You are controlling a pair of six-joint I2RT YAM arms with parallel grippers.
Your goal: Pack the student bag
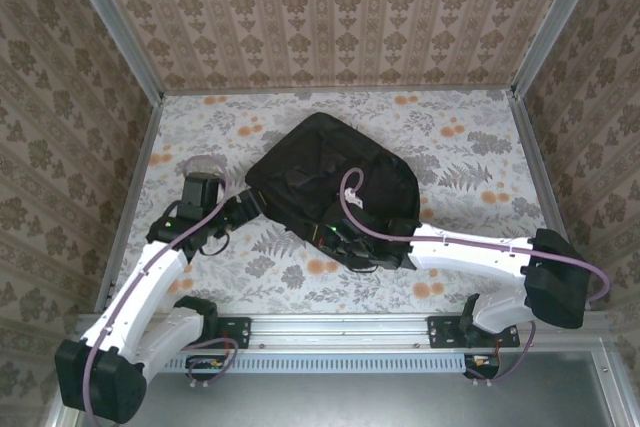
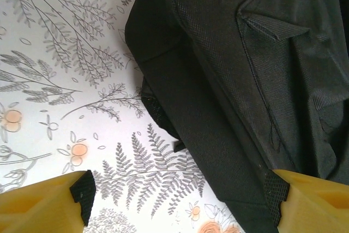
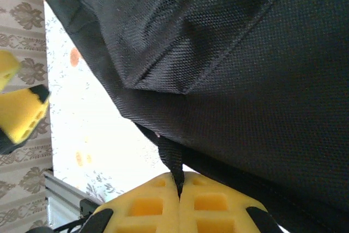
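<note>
The student bag (image 1: 330,182), a large black fabric backpack, lies flat in the middle of the table. My left gripper (image 1: 250,209) stands open at its left edge. In the left wrist view the bag (image 2: 234,69) covers the right half, and my left gripper (image 2: 180,192) has one yellow finger over the tablecloth and the other at the bag's edge, with nothing held. My right gripper (image 1: 340,242) is at the bag's near edge. In the right wrist view my right gripper (image 3: 179,186) is shut on a thin black strap (image 3: 172,159) hanging from the bag (image 3: 245,80).
A floral tablecloth (image 1: 470,157) covers the table, which patterned walls (image 1: 330,17) close in on three sides. An aluminium rail (image 1: 340,332) runs along the near edge. Bare cloth lies to the bag's right and behind it. A left finger (image 3: 22,113) shows in the right wrist view.
</note>
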